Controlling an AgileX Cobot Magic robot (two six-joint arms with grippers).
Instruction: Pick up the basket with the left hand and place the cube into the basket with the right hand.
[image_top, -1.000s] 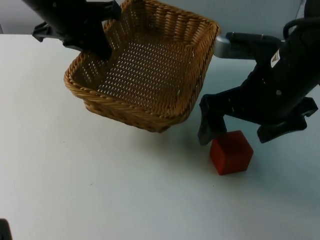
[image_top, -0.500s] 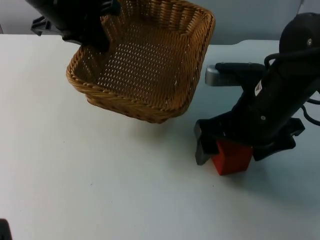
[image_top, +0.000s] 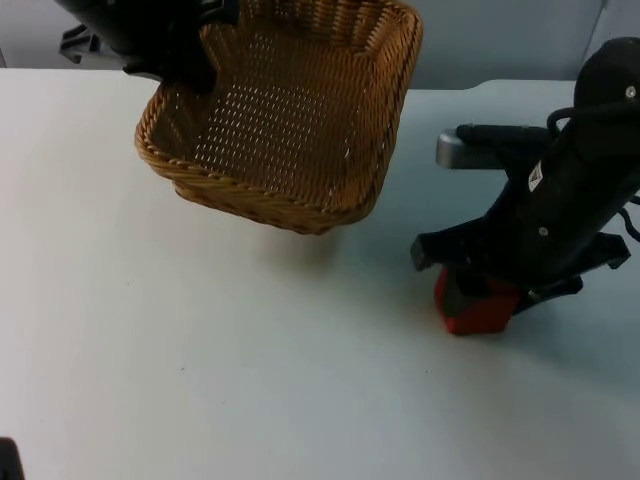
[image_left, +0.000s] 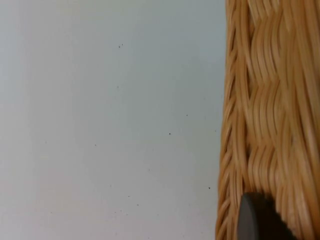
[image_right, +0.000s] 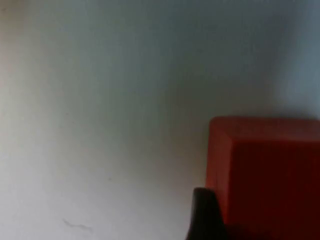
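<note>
While basket (image_top: 290, 110) aloft in left tool (image_top: 185, 60), right tool (image_top: 480, 290) astride cube (image_top: 478, 310).

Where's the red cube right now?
In the top view the red cube sits on the table's right side, under the right claw, right of the basket.

basket (image_top: 290, 120): woven wicker, rough, tan | cube (image_top: 478, 308): smooth matt red | counter (image_top: 200, 350): smooth matt white, faintly speckled

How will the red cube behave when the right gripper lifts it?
The red cube looks rigid with flat faces, so it probably won't roll or deform. The right gripper straddles it; a fingertip sits against one smooth side, so slight slipping seems possible.
</note>
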